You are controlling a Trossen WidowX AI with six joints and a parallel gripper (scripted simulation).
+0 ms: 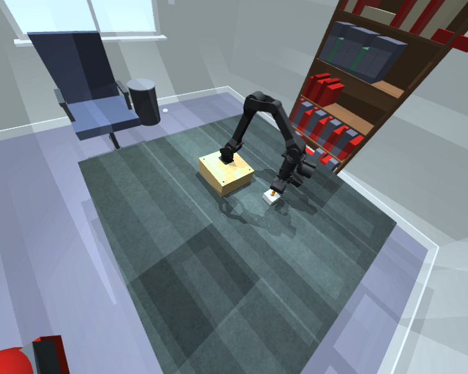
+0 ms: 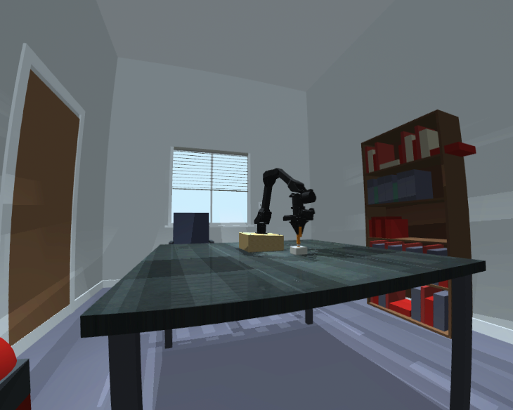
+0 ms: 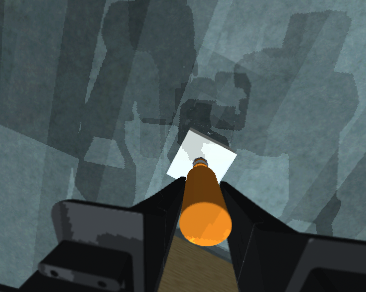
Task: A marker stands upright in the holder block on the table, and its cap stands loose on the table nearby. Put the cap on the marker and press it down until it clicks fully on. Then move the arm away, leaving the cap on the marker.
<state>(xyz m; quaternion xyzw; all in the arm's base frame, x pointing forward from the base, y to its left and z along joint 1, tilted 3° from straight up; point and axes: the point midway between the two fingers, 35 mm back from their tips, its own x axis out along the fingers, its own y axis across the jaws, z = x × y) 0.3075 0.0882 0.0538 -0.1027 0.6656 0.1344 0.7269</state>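
The orange cap (image 1: 273,191) (image 2: 300,231) (image 3: 203,195) is held between the fingers of my gripper (image 1: 274,190) (image 2: 298,232) (image 3: 202,184), its closed end toward the wrist camera. The marker (image 2: 298,242) (image 3: 200,161) stands in the white holder block (image 1: 268,199) (image 2: 298,250) (image 3: 220,155), directly below the cap. In the wrist view the cap lines up with the marker and hides most of it, with only a short grey and orange part showing near the block. Cap and marker appear to meet, but how far the cap sits on cannot be told.
The arm's pale wooden base block (image 1: 226,173) (image 2: 261,242) stands close beside the holder block on the dark table (image 1: 165,225) (image 2: 230,282). A bookshelf (image 1: 391,90) (image 2: 451,185) stands beyond the table on the right. A chair (image 1: 101,114) and a bin (image 1: 145,102) stand behind it.
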